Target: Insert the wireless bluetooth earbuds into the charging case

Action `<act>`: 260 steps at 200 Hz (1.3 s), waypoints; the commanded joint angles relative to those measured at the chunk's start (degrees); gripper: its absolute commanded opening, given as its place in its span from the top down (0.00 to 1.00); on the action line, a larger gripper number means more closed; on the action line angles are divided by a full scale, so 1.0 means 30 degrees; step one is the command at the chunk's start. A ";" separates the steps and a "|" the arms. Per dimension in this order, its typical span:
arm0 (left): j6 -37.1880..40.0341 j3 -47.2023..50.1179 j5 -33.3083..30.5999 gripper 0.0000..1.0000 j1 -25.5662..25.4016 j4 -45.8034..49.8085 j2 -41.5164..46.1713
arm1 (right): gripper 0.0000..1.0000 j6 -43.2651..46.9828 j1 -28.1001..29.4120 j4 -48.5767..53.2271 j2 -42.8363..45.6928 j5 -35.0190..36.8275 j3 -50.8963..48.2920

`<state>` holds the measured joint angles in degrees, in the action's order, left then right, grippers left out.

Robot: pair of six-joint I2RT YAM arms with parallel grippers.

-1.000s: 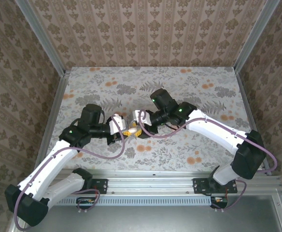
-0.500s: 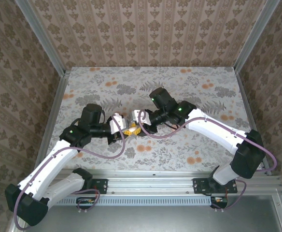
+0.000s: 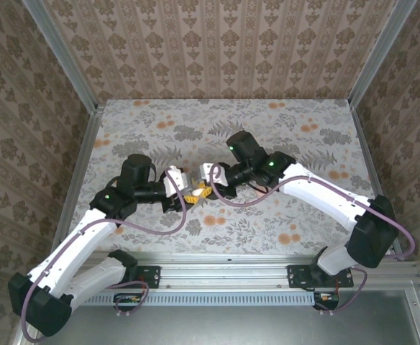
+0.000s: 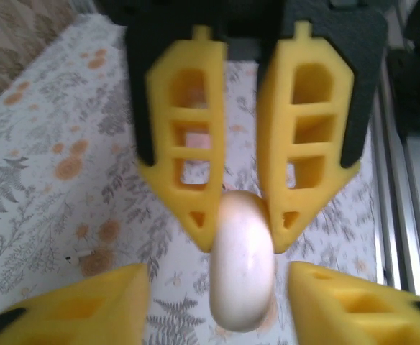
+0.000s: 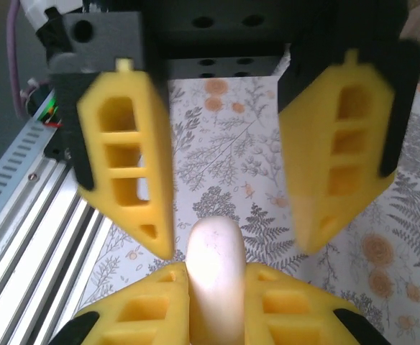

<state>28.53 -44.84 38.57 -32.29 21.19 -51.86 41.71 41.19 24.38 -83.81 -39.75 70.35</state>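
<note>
The charging case [image 4: 242, 277] is a closed white oval, held well above the flowered table between the two grippers. My right gripper [image 5: 216, 269] is shut on it, one yellow finger on each side of the case [image 5: 213, 248]. My left gripper [image 4: 217, 267] stands open, its fingers spread wide to both sides of the case without touching it. In the top view the left gripper [image 3: 187, 192] and right gripper [image 3: 203, 190] meet tip to tip at the table's middle. The earbuds are out of view.
The flowered table [image 3: 282, 129] stretches behind and to both sides of the grippers. A metal rail [image 3: 231, 262] runs along the near edge. Patterned walls [image 3: 217, 50] close in the back and the sides.
My left gripper has opened and let go of the case. My right gripper has closed onto it. Both arms have stayed almost in place.
</note>
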 commanded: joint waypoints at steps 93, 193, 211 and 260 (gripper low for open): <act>-0.7158 0.3274 0.0535 0.32 0.0884 -1.2524 -0.0748 | 0.86 -1.0673 -0.2846 -1.4705 0.4297 -0.1479 -0.7902; -0.9620 0.4755 0.0613 0.32 0.1315 -1.6676 -0.0823 | 0.85 -1.3711 -0.2890 -1.8153 0.3804 -0.1562 -0.8143; -0.9651 0.4846 0.0856 0.32 0.1360 -1.6284 -0.0468 | 0.85 -1.4129 -0.2890 -1.8809 0.3752 -0.1422 -0.8324; -0.9700 0.5263 0.1724 0.38 0.1391 -1.7046 -0.0163 | 0.85 -1.4597 -0.2876 -1.9637 0.4128 -0.1429 -0.9046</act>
<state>0.80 -30.00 40.36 -28.40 -26.24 -53.49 -0.21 32.77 -30.57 -72.31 -42.94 44.84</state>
